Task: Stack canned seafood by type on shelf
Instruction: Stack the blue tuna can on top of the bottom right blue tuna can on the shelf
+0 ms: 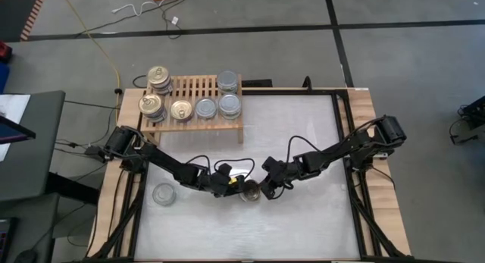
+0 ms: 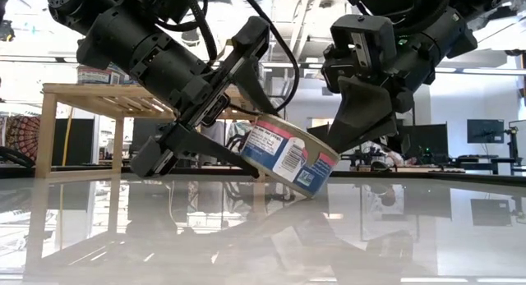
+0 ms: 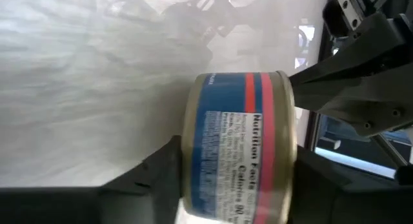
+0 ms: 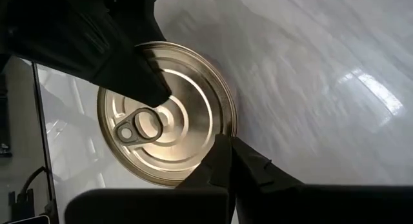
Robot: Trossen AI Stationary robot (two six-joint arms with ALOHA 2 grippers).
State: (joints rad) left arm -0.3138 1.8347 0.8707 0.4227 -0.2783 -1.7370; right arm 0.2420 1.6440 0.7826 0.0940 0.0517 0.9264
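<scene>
Tin between the left arm's fingers

Blue-and-red labelled tin [image 3: 240, 146] between dark fingers [image 3: 151, 175] over white tabletop [image 3: 84, 69]; right gripper [image 3: 303, 79] touches its far rim.

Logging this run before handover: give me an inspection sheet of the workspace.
Surface: white table, glossy.
Job's things: shelf holds gold and silver cans; one tilted can mid-table, one edge on the table; silver can lies loose.
Clutter: nothing seen.
Grippers: left gripper around the tilted can's sides; right gripper shut, tip at its rim.
Cables: yellow cord on the floor.
Surroundings: monitors behind.
</scene>
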